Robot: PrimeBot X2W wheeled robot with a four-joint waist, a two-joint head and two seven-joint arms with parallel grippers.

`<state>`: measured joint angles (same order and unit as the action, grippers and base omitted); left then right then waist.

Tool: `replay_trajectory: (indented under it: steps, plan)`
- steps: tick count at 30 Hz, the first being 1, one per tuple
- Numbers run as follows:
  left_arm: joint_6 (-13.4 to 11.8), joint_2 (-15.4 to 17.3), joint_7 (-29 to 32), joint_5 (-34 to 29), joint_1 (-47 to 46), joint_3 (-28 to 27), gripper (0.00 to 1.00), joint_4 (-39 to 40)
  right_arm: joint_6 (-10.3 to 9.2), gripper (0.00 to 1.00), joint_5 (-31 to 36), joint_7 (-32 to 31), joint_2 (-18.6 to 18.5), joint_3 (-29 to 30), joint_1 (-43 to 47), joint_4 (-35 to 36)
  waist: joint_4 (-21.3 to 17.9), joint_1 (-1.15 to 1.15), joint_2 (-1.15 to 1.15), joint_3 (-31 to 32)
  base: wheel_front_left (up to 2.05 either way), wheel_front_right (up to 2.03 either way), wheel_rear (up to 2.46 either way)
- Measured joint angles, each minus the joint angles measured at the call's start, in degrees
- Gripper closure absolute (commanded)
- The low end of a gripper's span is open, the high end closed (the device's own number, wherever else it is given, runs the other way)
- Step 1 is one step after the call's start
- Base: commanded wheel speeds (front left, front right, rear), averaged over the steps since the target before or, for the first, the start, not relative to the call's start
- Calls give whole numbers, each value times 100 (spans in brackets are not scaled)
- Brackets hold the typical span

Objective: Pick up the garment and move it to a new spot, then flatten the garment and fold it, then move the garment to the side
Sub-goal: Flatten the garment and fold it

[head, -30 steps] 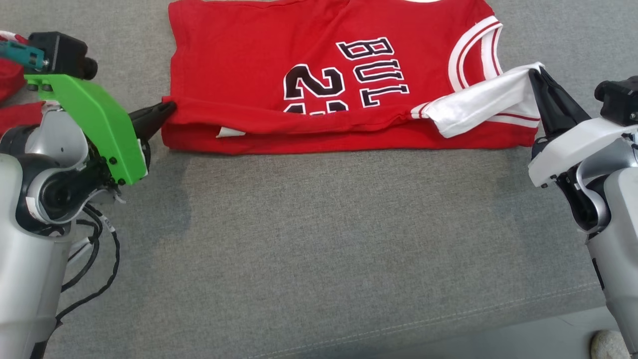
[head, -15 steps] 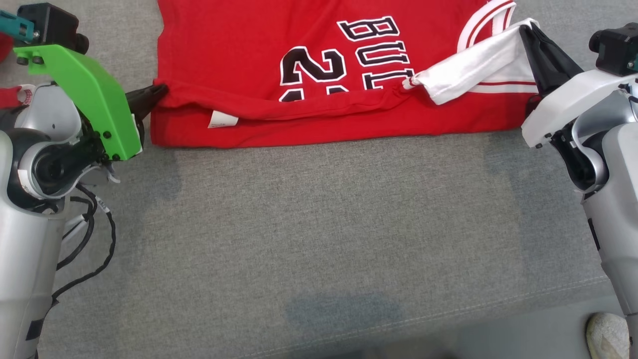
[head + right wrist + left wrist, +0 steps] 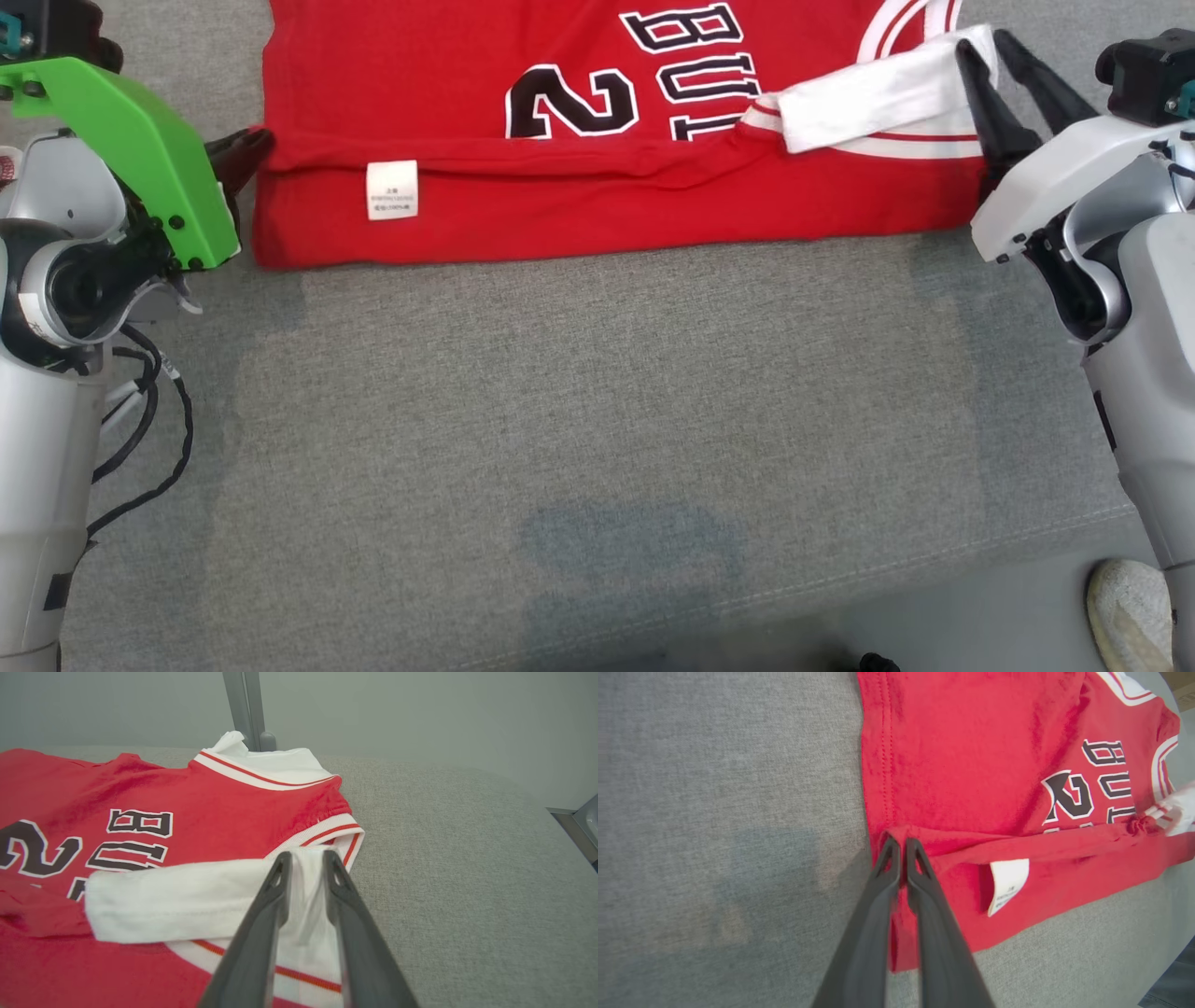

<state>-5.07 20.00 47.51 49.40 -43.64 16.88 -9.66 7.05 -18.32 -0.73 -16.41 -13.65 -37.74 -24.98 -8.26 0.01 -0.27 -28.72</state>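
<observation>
The garment (image 3: 579, 201) is a red jersey with black lettering and white trim, lying on the grey cushion (image 3: 597, 420) with its near edge folded over. A white label (image 3: 392, 189) faces up on the fold. My left gripper (image 3: 254, 145) is shut on the fold's left corner; the left wrist view shows the fingers (image 3: 902, 842) pinching the red garment (image 3: 971, 765) beside the label (image 3: 1008, 882). My right gripper (image 3: 982, 42) stands slightly open at the white sleeve (image 3: 878, 93). In the right wrist view its fingers (image 3: 306, 856) are parted over the sleeve (image 3: 187, 896), which lies on the garment (image 3: 187, 793).
A pale shoe (image 3: 1130, 607) shows past the cushion's front seam at the lower right. Black cables (image 3: 140, 448) hang beside my left arm. A grey metal post (image 3: 245, 709) rises behind the cushion's far edge.
The head camera has shifted. The folded edge has been carried further over the jersey, so the label now lies flat. My right gripper has opened and the white sleeve has dropped onto the garment.
</observation>
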Motion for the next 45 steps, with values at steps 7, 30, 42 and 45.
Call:
replay_trajectory:
  steps: [7,30,42,45]
  plan:
    - [-48,-141,-382,-65,-66,-199,0,-212,0,0,12,285,22,14,-110,-202,-19,0,0,31,0,0,0]
    - [60,-590,-1823,230,1770,-608,0,521,-172,0,-51,1132,20,231,1374,-364,-3,0,0,451,0,0,0]
    - [254,-701,-2193,-66,2089,-250,0,564,-254,0,-254,1180,219,311,1494,-600,114,0,0,457,0,0,0]
    - [252,-686,-2261,-178,2090,-225,0,466,-254,0,-255,1181,223,297,1494,-623,124,0,0,453,0,0,0]
